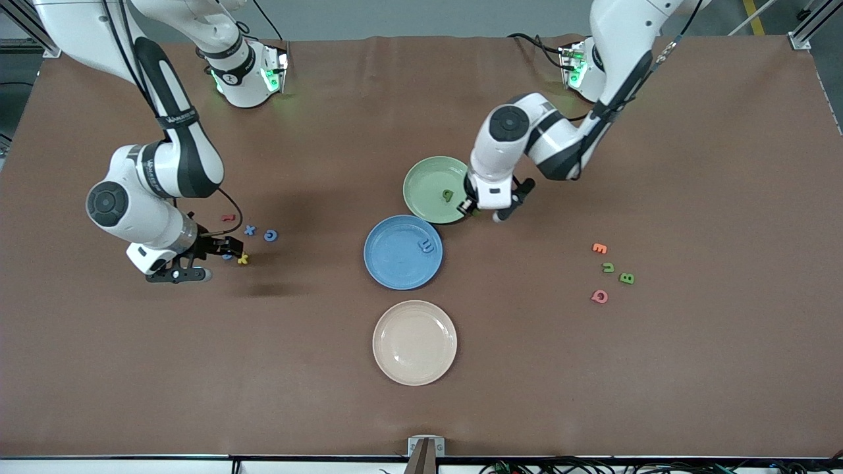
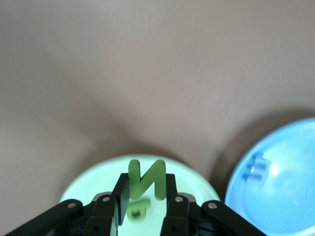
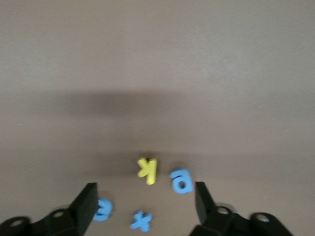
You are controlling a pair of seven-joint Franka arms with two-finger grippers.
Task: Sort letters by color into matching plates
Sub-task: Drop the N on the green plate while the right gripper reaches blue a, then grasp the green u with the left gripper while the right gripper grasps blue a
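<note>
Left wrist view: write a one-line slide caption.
Left gripper holds a green letter N over the pale green plate, where one green letter lies; blue plate beside it.

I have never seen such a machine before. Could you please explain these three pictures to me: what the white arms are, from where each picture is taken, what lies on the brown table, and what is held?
The white machines are two robot arms, each ending in a two-finger gripper. The large picture comes from a high camera facing them; the two small pictures come from cameras on each arm's wrist.

On the table lie three plates: a green plate, a blue plate and a beige plate, the one nearest the camera. Small toy letters lie in two groups, one toward each end of the table. One green letter already lies in the green plate, one blue letter in the blue plate.

The left gripper is over the green plate's edge, its fingers shut on a green N. The right gripper hangs open and empty over blue letters and a yellow letter.
</note>
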